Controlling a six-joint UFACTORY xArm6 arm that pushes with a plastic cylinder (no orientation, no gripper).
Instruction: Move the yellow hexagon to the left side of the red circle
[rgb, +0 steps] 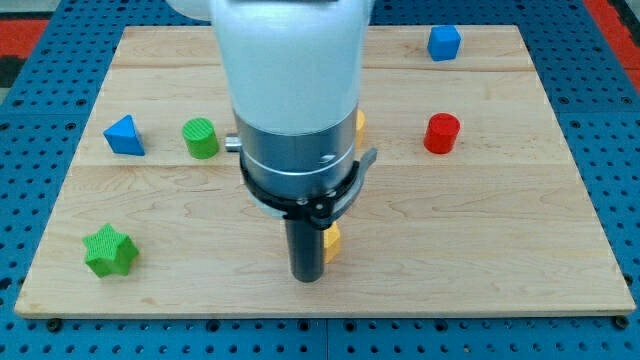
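The red circle (441, 133), a short red cylinder, stands at the view's right on the wooden board (500, 220). A yellow block (332, 241) shows only as a sliver at the right of my rod, low in the middle; its shape cannot be made out. Another yellow sliver (359, 124) peeks from behind the arm's body higher up. My tip (306, 277) is at the rod's lower end, touching or right beside the left of the lower yellow block, far left and below the red circle.
A blue cube (444, 42) sits at the top right. A blue triangle (124, 136) and a green cylinder (201, 138) are at the left. A green star (109, 251) lies at the bottom left. The arm's white and grey body (295, 100) hides the board's middle.
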